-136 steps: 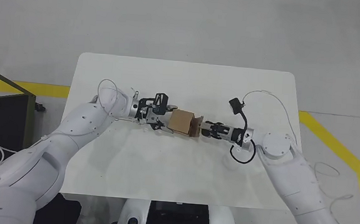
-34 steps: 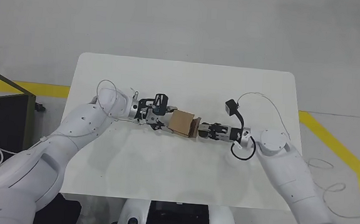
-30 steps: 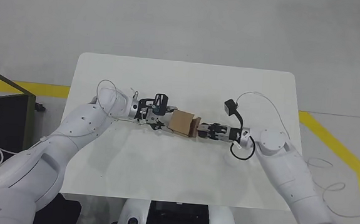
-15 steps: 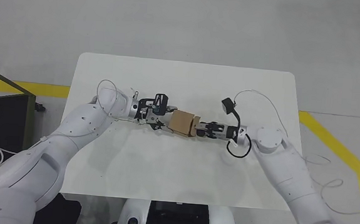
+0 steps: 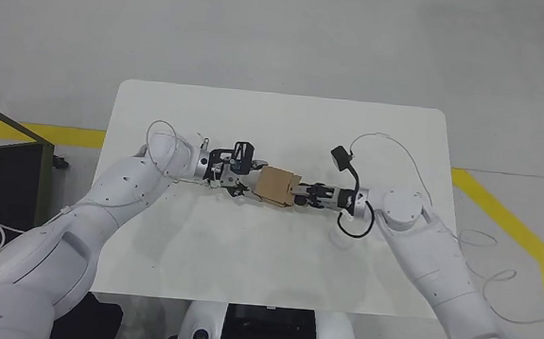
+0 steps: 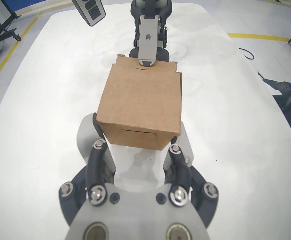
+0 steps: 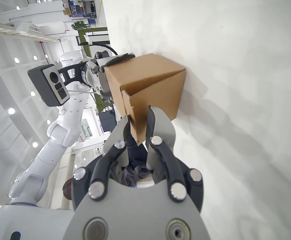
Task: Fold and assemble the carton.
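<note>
We're seeing the carton [image 5: 277, 185] held above the table [image 5: 246, 263], mid-frame in the top view, between both arms. The left gripper [image 6: 137, 136] is clamping its closed end, fingers spread wide, one on each side. The right gripper [image 7: 139, 118] is pinching a flap [image 7: 156, 100] at the open end, fingers nearly together.

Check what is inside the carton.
Nothing visible. The carton has its end flap, pinched by the right gripper, mostly across the opening; the left gripper holds the closed end. The interior is hidden.
</note>
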Tool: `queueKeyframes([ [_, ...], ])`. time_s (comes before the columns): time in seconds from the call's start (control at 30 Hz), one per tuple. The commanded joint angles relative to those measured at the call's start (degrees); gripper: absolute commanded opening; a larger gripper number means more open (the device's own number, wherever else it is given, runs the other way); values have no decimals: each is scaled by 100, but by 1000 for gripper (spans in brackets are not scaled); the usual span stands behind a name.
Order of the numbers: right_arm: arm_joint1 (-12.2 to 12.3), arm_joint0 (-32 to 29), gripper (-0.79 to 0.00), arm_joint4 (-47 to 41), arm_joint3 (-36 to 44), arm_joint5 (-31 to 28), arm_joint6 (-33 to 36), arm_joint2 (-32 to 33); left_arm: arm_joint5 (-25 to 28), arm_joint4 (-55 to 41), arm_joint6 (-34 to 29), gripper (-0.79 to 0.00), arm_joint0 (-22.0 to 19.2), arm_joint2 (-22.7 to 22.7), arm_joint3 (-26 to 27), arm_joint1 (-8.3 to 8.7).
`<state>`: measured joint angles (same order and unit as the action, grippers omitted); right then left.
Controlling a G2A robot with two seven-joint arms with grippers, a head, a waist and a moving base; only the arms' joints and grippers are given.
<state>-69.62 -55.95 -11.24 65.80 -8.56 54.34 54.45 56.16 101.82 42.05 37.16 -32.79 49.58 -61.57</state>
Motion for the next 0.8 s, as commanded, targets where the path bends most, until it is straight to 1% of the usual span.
queueKeyframes([
  [0.0, -2, -8, -671, 12, 23, 10, -17, -3, 1, 2, 2, -262, 1, -1, 1, 1],
  [0.23, -2, -24, -686, 140, 101, 166, -137, -12, 0, -10, -5, -265, 6, -10, -2, 3],
  [0.4, 6, -69, -686, 137, 155, 130, -146, 23, 3, -17, -17, -271, 9, -15, 5, 4],
  [0.43, 6, -70, -686, 149, 175, 138, -143, 17, 3, -18, -19, -262, 10, -16, 7, 4],
  [0.77, -64, 102, -680, 281, 226, 277, -167, -176, 7, -17, -17, -265, 11, -25, 45, 8],
])
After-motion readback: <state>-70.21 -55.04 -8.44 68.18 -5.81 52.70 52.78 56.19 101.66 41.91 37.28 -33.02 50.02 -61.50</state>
